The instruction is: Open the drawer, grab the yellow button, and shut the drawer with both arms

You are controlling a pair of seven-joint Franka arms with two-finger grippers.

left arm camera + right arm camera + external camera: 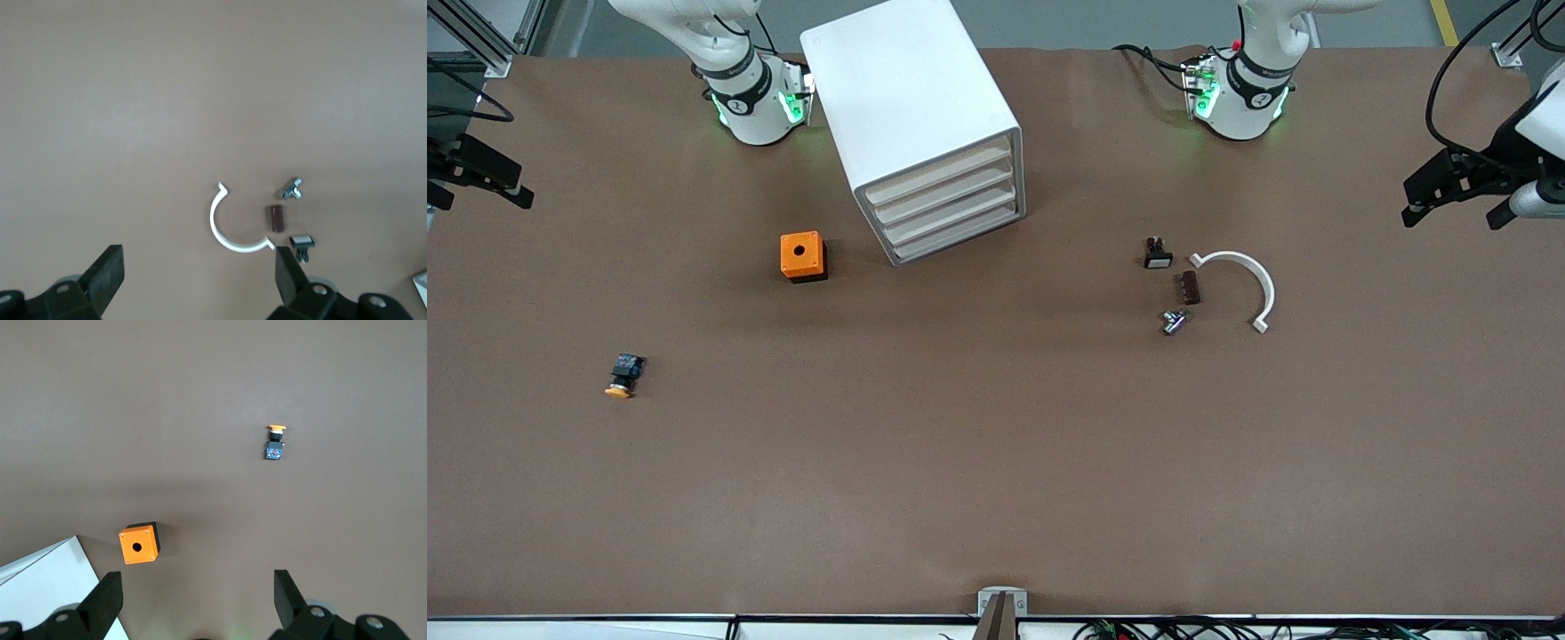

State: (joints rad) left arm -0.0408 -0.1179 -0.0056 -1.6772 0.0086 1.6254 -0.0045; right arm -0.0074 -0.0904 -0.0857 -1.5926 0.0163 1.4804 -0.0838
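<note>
Counting across the brown worktop (996, 462): one white cabinet (911, 116) with four shallow drawers, all shut, the topmost drawer (936, 174) flush with the rest; one orange cube (801, 255) with a black hole, just beside the cabinet toward the right arm's end; one button (623, 375) (orange-yellow cap, black-and-blue body) lying on the worktop nearer the front camera than the cube; and, toward the left arm's end, one white curved clip (1240, 283), one black switch (1158, 254), one dark brown block (1190, 287) and one small metal part (1174, 321). Two arms wait: the left end effector (1449, 185) and right end effector (482, 173) hang wide open and empty over opposite ends of the worktop.
</note>
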